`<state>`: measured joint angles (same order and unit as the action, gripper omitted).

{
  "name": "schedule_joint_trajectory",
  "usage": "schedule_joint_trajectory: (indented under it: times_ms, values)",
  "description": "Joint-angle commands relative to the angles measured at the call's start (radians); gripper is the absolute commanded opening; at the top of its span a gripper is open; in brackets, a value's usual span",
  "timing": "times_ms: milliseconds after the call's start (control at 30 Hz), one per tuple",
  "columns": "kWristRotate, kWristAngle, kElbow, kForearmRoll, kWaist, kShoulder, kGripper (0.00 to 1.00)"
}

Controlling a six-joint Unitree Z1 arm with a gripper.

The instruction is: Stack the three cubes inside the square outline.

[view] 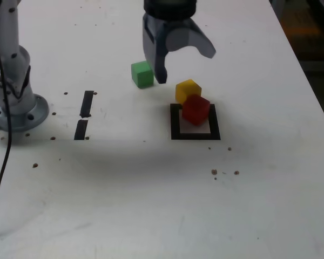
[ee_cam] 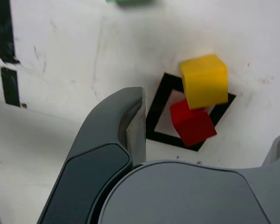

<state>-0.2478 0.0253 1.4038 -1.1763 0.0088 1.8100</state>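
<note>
The white surface [view: 151,205] takes up nearly everything, marked with small dark specks, most of them along its near half. At the exterior view's left stands the arm's grey base [view: 11,91], with a black cable [view: 1,162] trailing off it toward the near edge.

The gripper [view: 183,62] hangs from the far side, above the middle of the surface, its jaws spread wide and holding nothing. One dark finger points down just beside the green cube; the other curves away toward the exterior view's right, over the far side of the yellow cube.

The square outline [view: 175,121] of black tape lies right of centre in the exterior view, its white middle partly covered. The red cube [view: 196,109] sits inside it, against the far right corner, turned a little askew to the tape. The yellow cube [view: 188,90] is touching the red one from the far side; in the wrist view it overlaps the tape's far edge and seems to lean on the red cube's [ee_cam: 192,122] top corner, though I cannot tell whether it rests on the surface or partly on the red one.

The green cube [view: 142,74] stands alone on the surface, left of and farther than the outline, clear of the other two.

Two short black tape strips [view: 84,116] lie end to end well to the left, near the base.
</note>
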Motion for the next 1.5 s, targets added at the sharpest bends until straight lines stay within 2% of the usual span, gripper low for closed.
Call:
schedule_joint_trajectory:
  times_ms: [0,100,267,600,867,1000,1467]
  values:
    - [-0.015,0.010,0.023,0.000,-0.018,0.016,1.00]
    - [-0.038,0.022,0.070,-0.001,-0.049,0.050,1.00]
    - [-0.068,0.023,0.123,0.002,-0.083,0.093,1.00]
    - [-0.101,0.054,0.104,0.012,-0.094,0.126,0.98]
    - [-0.104,0.127,0.078,0.023,-0.094,0.152,0.96]
    - [-0.099,0.148,0.083,0.034,-0.094,0.174,0.96]
    - [-0.066,0.174,0.093,0.072,-0.078,0.243,0.93]
